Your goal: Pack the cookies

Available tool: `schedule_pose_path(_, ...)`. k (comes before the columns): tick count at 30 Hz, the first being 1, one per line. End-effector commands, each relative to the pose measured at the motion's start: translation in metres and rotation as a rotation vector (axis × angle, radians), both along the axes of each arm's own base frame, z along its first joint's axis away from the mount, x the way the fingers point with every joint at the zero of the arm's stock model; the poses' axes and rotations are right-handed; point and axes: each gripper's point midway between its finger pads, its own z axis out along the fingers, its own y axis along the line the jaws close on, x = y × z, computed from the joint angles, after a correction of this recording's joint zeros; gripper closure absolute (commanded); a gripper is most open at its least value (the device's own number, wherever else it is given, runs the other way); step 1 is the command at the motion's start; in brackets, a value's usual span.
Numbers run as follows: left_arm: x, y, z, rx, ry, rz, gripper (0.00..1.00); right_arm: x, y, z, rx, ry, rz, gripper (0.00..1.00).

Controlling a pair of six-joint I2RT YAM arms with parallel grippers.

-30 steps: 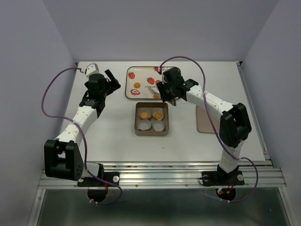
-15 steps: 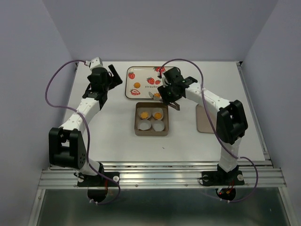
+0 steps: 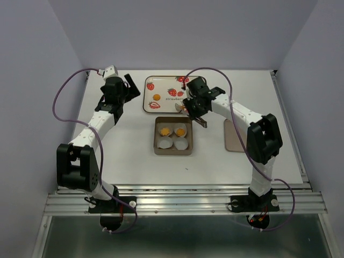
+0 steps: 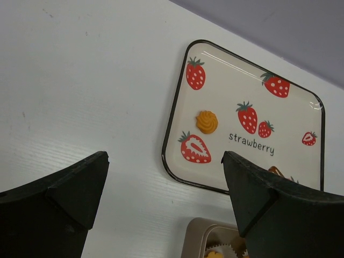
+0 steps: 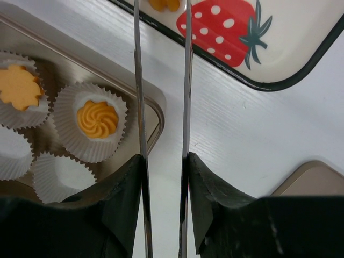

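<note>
Two orange cookies sit in white paper cups in the brown tin [image 3: 157, 137]: one at the back left [image 3: 165, 130], one at the back right [image 3: 180, 130], the latter also in the right wrist view [image 5: 98, 119]. A third cookie [image 3: 156, 97] lies on the strawberry tray [image 3: 164, 85], also in the left wrist view [image 4: 207, 122]. A fourth [image 5: 164, 4] lies at the tray's near edge between the tips of metal tongs [image 5: 187, 80]. My right gripper [image 3: 194, 110] is shut on the tongs. My left gripper [image 3: 129, 88] is open and empty, left of the tray.
Two empty paper cups [image 3: 165, 142] [image 3: 181, 143] fill the tin's front row. A flat brown lid [image 3: 232, 137] lies on the table right of the tin, under my right arm. The white table [image 3: 123, 145] is walled on three sides.
My left arm has shifted slightly toward the back, its gripper still left of the tray. My right gripper with the tongs has turned and shifted slightly right over the tray's near edge.
</note>
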Motion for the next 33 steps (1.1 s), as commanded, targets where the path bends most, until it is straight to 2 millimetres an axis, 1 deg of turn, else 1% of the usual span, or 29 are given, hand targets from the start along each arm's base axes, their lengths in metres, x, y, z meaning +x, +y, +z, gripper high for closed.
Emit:
schedule_pose_path(1, 0.003, -0.003, 0.034, -0.016, -0.086, -0.007, 0.01, 0.033, 0.017, 0.074, 0.135, -0.218, -0.055, 0.73)
schedule_pose_path(4, 0.002, -0.002, 0.035, -0.015, -0.091, -0.002, 0.01, 0.043, 0.022, 0.094, 0.185, -0.288, -0.066, 0.77)
schedule_pose_path(6, 0.0, 0.0, 0.037, -0.013, -0.096, 0.005, 0.01, 0.046, 0.023, 0.105, 0.209, -0.324, -0.077, 0.82)
schedule_pose_path(8, -0.001, 0.001, 0.039, -0.01, -0.099, 0.008, 0.01, 0.046, 0.023, 0.114, 0.231, -0.35, -0.088, 0.83)
schedule_pose_path(10, -0.002, 0.002, 0.04, -0.008, -0.102, 0.01, 0.01, 0.043, 0.021, 0.114, 0.234, -0.35, -0.093, 0.83)
schedule_pose_path(13, -0.002, 0.0, 0.042, -0.011, -0.104, 0.002, 0.01, 0.038, 0.02, 0.12, 0.241, -0.355, -0.08, 0.83)
schedule_pose_path(15, -0.003, -0.001, 0.043, -0.016, -0.107, -0.005, 0.01, 0.03, 0.02, 0.115, 0.244, -0.337, -0.048, 0.83)
schedule_pose_path(16, -0.004, -0.003, 0.044, -0.024, -0.108, -0.012, 0.01, 0.022, 0.021, 0.123, 0.269, -0.339, -0.017, 0.82)
schedule_pose_path(17, -0.006, -0.003, 0.044, -0.029, -0.11, -0.012, 0.01, 0.013, 0.02, 0.116, 0.268, -0.315, 0.002, 0.82)
schedule_pose_path(18, -0.007, -0.004, 0.043, -0.036, -0.109, -0.017, 0.01, 0.006, 0.021, 0.116, 0.283, -0.304, 0.02, 0.82)
schedule_pose_path(19, -0.008, -0.005, 0.043, -0.041, -0.11, -0.022, 0.01, -0.005, 0.022, 0.126, 0.321, -0.306, 0.049, 0.82)
schedule_pose_path(21, -0.013, -0.007, 0.041, -0.056, -0.108, -0.028, 0.01, -0.027, 0.026, 0.125, 0.327, -0.287, 0.108, 0.81)
schedule_pose_path(22, -0.015, -0.009, 0.04, -0.061, -0.107, -0.039, 0.01, -0.044, 0.026, 0.12, 0.322, -0.267, 0.136, 0.81)
schedule_pose_path(23, -0.019, -0.01, 0.037, -0.071, -0.104, -0.042, 0.01, -0.056, 0.028, 0.116, 0.311, -0.251, 0.167, 0.8)
schedule_pose_path(24, -0.022, -0.011, 0.037, -0.076, -0.105, -0.047, 0.01, -0.076, 0.039, 0.112, 0.301, -0.229, 0.21, 0.8)
schedule_pose_path(25, -0.026, -0.012, 0.035, -0.084, -0.103, -0.046, 0.01, -0.088, 0.038, 0.103, 0.26, -0.222, 0.262, 0.8)
schedule_pose_path(27, -0.031, -0.015, 0.033, -0.09, -0.101, -0.05, 0.01, -0.108, 0.042, 0.092, 0.231, -0.182, 0.299, 0.79)
schedule_pose_path(28, -0.035, -0.018, 0.035, -0.092, -0.109, -0.058, 0.01, -0.119, 0.045, 0.084, 0.215, -0.16, 0.312, 0.79)
schedule_pose_path(29, -0.039, -0.02, 0.028, -0.092, -0.095, -0.061, 0.01, -0.121, 0.042, 0.081, 0.206, -0.151, 0.299, 0.79)
schedule_pose_path(31, -0.045, -0.026, 0.026, -0.097, -0.092, -0.071, 0.01, -0.13, 0.039, 0.074, 0.178, -0.13, 0.297, 0.79)
schedule_pose_path(32, -0.048, -0.028, 0.025, -0.099, -0.091, -0.073, 0.01, -0.133, 0.037, 0.072, 0.186, -0.111, 0.264, 0.79)
schedule_pose_path(33, -0.053, -0.028, 0.022, -0.1, -0.087, -0.074, 0.01, -0.141, 0.035, 0.065, 0.174, -0.09, 0.27, 0.79)
